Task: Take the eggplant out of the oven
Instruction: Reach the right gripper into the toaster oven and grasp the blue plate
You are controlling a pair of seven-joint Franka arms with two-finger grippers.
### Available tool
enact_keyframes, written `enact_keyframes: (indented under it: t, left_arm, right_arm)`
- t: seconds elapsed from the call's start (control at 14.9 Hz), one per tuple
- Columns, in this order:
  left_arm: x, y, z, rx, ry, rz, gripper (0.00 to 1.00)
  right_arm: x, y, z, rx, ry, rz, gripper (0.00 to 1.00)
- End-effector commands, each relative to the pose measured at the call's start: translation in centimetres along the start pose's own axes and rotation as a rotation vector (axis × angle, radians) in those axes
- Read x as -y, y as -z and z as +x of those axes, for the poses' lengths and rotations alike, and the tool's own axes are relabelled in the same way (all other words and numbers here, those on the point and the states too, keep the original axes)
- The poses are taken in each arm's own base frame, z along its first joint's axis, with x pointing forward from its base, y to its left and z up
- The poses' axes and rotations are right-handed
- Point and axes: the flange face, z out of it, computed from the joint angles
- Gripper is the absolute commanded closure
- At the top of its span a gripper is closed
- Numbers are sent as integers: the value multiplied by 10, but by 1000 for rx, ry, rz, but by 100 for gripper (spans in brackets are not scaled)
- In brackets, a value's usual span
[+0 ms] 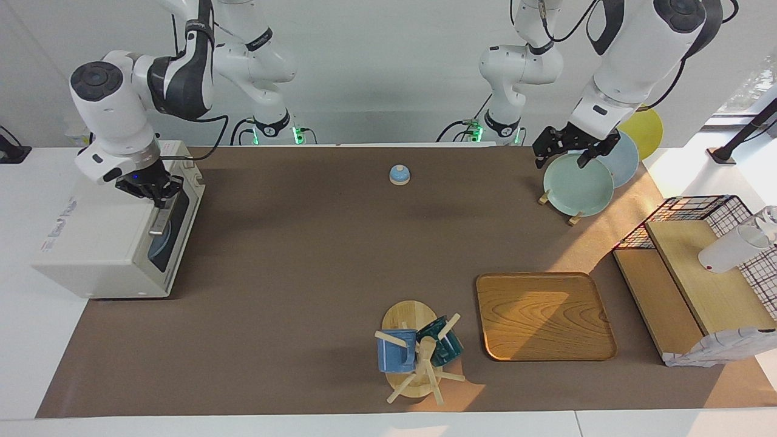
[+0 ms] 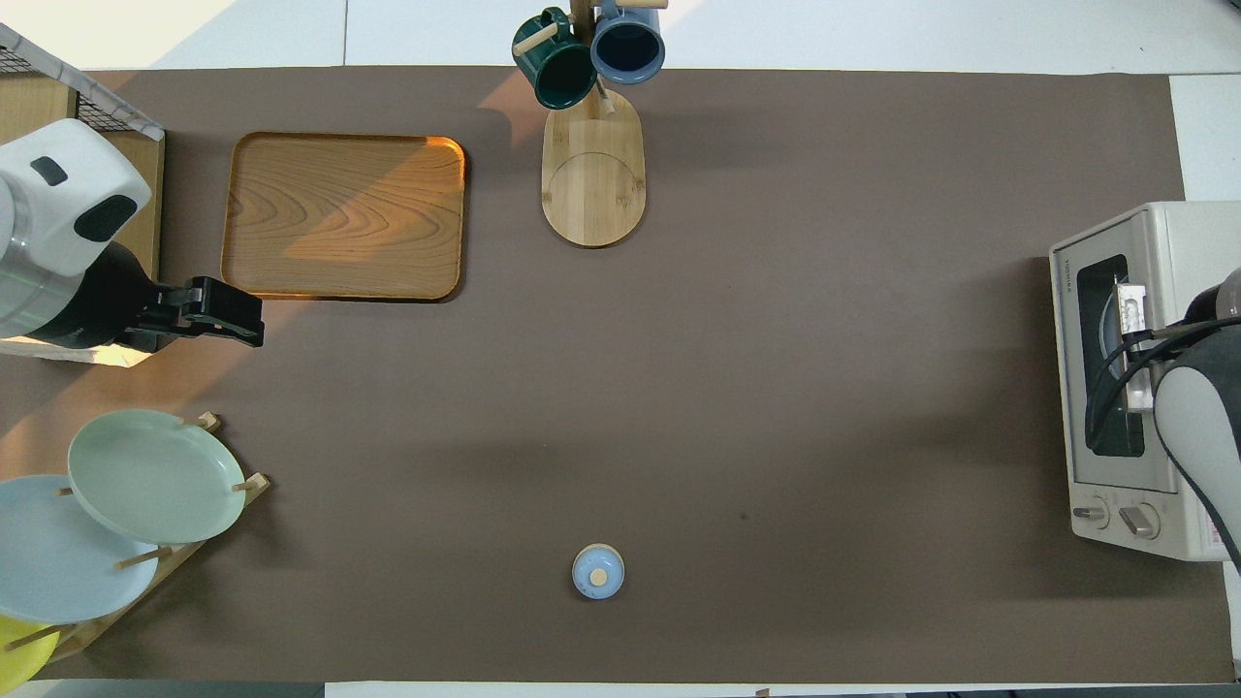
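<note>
Oven door shut at the right arm's end of the desk, right gripper clamped on its handle, eggplant not visible, presumably inside; opening and retrieval remain; left gripper waits, fingers apart, over the plates.

Oven at right arm's end; plate rack at left arm's end; tray farther out.

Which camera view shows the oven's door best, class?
The overhead view: the oven faces the camera there, showing its dark window, handle and knobs, though the right arm covers part. The facing view shows the oven mostly from its top, the door slantwise beneath the right gripper.
</note>
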Motion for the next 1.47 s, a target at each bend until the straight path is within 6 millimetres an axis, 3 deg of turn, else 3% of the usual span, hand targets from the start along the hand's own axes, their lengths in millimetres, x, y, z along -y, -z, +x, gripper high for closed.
enact_keyframes:
  t: [0.0, 0.13, 0.67, 0.8, 1.41]
  left_arm:
    - [4, 1, 0, -4, -4, 17, 0]
    - [4, 1, 0, -4, -4, 17, 0]
    - [4, 1, 0, -4, -4, 17, 0]
    - [4, 1, 0, -4, -4, 17, 0]
    - [4, 1, 0, -3, -4, 17, 0]
  right_arm:
    - [29, -37, 3, -10, 10, 3, 100]
    - [49, -42, 10, -2, 11, 4, 100]
    - [60, -70, 20, 7, 26, 19, 100]
    - [79, -75, 28, -24, 42, 44, 100]
    - [130, -102, 22, -64, 1, 100, 100]
